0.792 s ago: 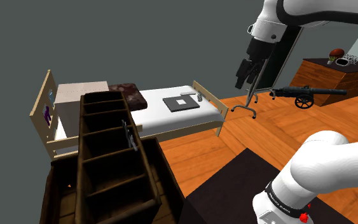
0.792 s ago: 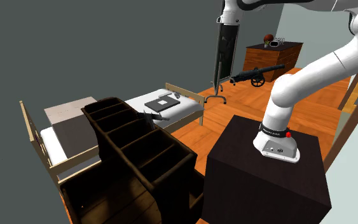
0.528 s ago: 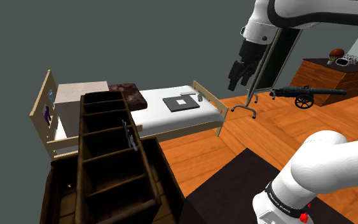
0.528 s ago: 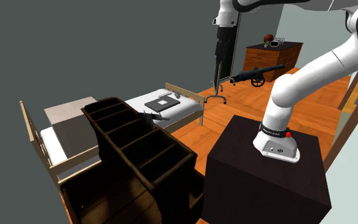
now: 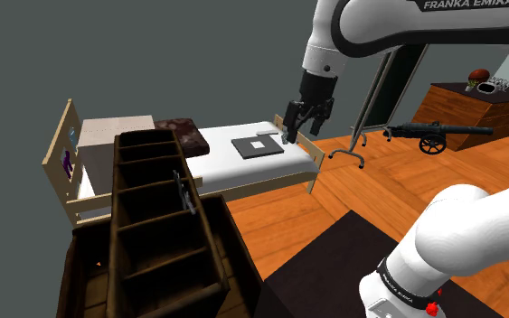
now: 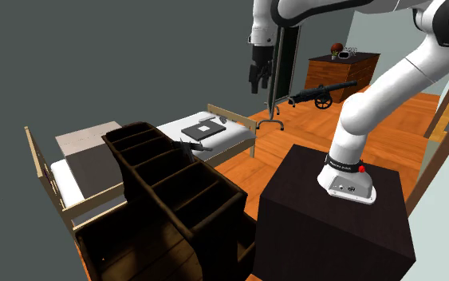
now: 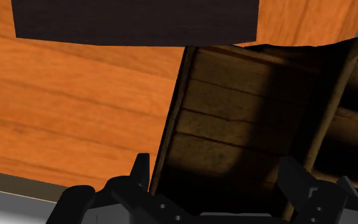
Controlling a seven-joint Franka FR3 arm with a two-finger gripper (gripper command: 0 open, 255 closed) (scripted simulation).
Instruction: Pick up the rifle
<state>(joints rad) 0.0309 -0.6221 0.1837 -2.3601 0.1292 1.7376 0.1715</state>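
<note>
white bed [image 5: 230, 165] on orange floor [image 5: 370, 194], gripper [image 5: 295, 134] aloft.

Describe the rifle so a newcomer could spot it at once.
Find the tall dark wooden shelf unit beside the bed. On the unit's edge at the shoulder view's right sits the rifle, a slim grey piece; unlike the wheeled cannon across the room, it is small and thin.

Open air above bed [image 5: 234, 172], shelf [image 5: 153, 217] alongside
</note>
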